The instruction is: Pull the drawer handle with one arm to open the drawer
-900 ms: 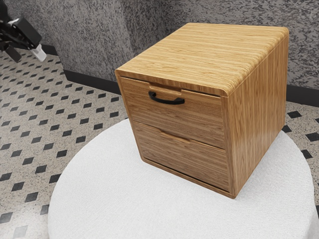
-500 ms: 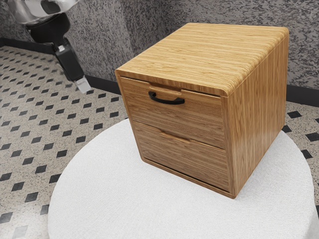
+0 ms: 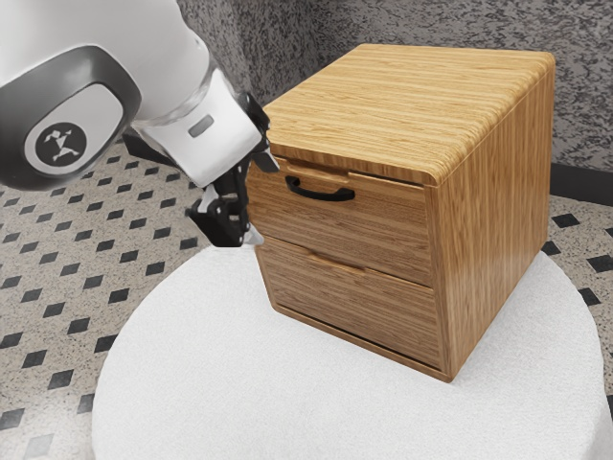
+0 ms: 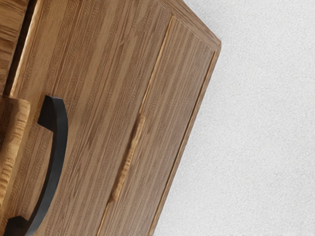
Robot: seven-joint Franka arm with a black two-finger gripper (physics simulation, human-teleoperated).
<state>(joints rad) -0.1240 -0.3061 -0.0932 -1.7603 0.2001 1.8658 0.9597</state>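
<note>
The arm [image 3: 96, 105] is reaching in from the exterior view's left, its hand [image 3: 235, 228] hanging at the cabinet's [image 3: 402, 105] near left corner, over the white worktop [image 3: 239, 383]; I cannot tell whether it is clenched or released. Right of it, the black handle [image 3: 320, 193] is sitting on the top drawer [image 3: 374, 225], which is lying flush

Round white table [image 3: 211, 383] with a rough top standing in the foreground, pale tiled floor [image 3: 77, 240] with small black diamonds spreading around it, speckled grey wall [image 3: 287, 38] rising behind, black baseboard [image 3: 579, 182] running along its foot.
</note>
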